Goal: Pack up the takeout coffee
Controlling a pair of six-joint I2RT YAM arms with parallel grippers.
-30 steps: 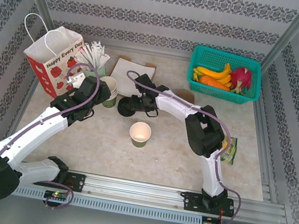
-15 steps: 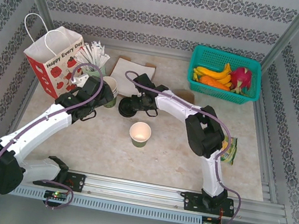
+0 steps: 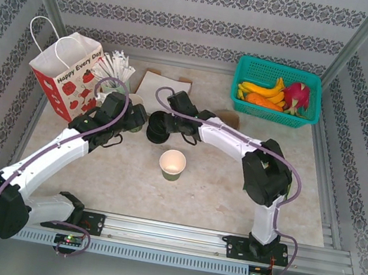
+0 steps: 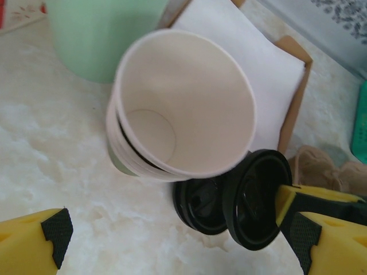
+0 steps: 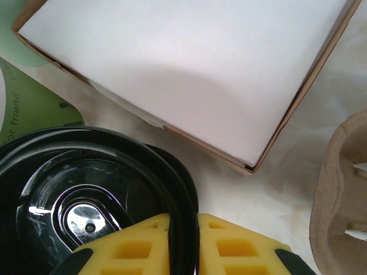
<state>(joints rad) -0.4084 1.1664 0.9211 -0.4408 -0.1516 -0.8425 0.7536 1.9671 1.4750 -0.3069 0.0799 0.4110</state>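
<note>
Nearest, one dark green paper cup (image 3: 173,165) stands upright, lidless, abt mid tabletop. Behind it, toward the far edge, R gripper (image 5: 183,229) is pinched tight on the rim of a round black plastic lid (image 4: 258,197), which is tilted over the other black lids (image 4: 198,206). Just left, L gripper (image 3: 130,117) hangs w/ jaws spread wide, holding nothing, by the nested stack of cream-lined paper cups (image 4: 183,109); the top cup leans. Farther back: pale green cup (image 4: 97,34), white napkins in a brown cardboard tray (image 5: 189,74), brown pulp cup carrier (image 5: 344,189). Far left corner: red-and-white paper bag (image 3: 63,73). Far right corner: teal plastic basket (image 3: 249,69) w/ fruit.
</note>
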